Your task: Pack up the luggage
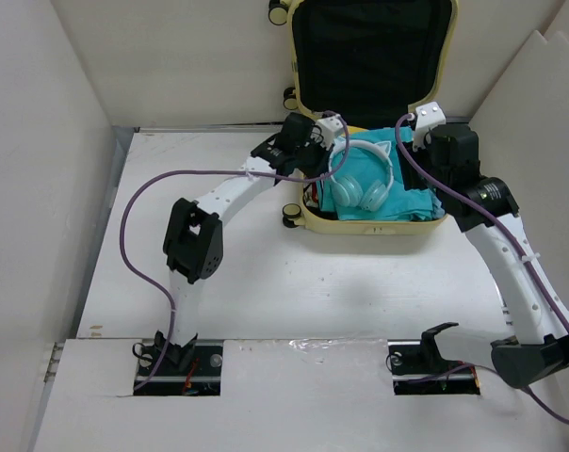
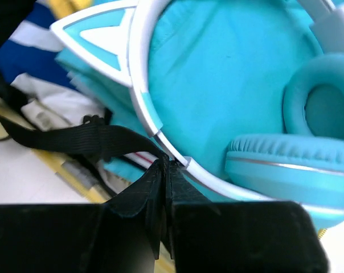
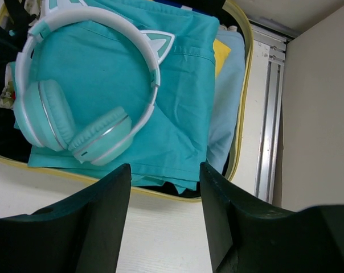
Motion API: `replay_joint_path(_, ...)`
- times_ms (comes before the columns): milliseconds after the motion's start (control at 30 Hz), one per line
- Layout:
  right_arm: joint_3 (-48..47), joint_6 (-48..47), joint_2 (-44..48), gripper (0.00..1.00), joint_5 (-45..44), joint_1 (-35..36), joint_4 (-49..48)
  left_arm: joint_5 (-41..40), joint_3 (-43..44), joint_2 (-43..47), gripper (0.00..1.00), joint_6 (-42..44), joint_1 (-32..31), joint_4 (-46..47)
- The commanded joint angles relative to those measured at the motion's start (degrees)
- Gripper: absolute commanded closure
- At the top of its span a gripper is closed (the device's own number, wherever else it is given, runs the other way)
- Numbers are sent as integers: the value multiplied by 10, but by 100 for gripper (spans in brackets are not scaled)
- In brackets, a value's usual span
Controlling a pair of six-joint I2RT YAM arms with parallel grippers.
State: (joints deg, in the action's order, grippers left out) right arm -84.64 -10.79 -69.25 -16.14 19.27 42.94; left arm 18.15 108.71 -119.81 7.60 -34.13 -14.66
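Black plastic: left gripper [image 2: 165, 170], jaws pressed together. A taut black strap [image 2: 75, 139] runs straight into the tips and looks pinched there. Just past the tips, touching or nearly so, is the white headband of teal cat-ear headphones [image 2: 286, 162]. Their ear cups lie off to the gripper's right. Under the headphones is a folded teal cloth [image 2: 229, 74]. Further out to the left is blue-and-white striped fabric [image 2: 24, 51], with the strap crossing below it.

Right gripper [image 3: 163, 210]: jaws partly open, nothing between them. It hangs above the white table [image 1: 266, 292] just short of the case's yellow rim. The teal cloth is directly ahead of the gap, and the headphones are ahead and to the left, flat on the cloth. To the right of the cloth a pale blue garment [image 3: 229, 96] lies against the rim, with a bit of something yellow [image 3: 220, 54] beyond it.

Both grippers are at the luggage [image 1: 369, 226], left at its left side, right at its right. It lies open on the table, its black-lined lid [image 1: 374, 47] standing up behind them and a wheel showing at its left corner.
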Motion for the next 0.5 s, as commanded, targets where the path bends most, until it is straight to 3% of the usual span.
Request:
replay_joint_path(0, 0, -5, 17, 43, -3, 6, -13, 7, 28, 32, 100, 64, -30, 14)
replay_joint_path(167, 5, -5, 35, 41, -8, 6, -8, 29, 41, 13, 98, 52, -30, -5)
replay_joint_path(200, 11, -5, 41, 41, -8, 6, -8, 44, 48, 13, 90, 45, -30, -17)
replay_joint_path(300, 11, -5, 47, 40, -8, 6, -8, 78, 59, -6, 81, 18, -30, -34)
replay_joint_path(367, 11, -5, 47, 37, -8, 6, -8, 97, 68, -21, 64, 3, -24, -55)
replay_joint_path(467, 11, -5, 47, 32, -2, 6, -2, 108, 95, -27, 51, -20, -19, -93)
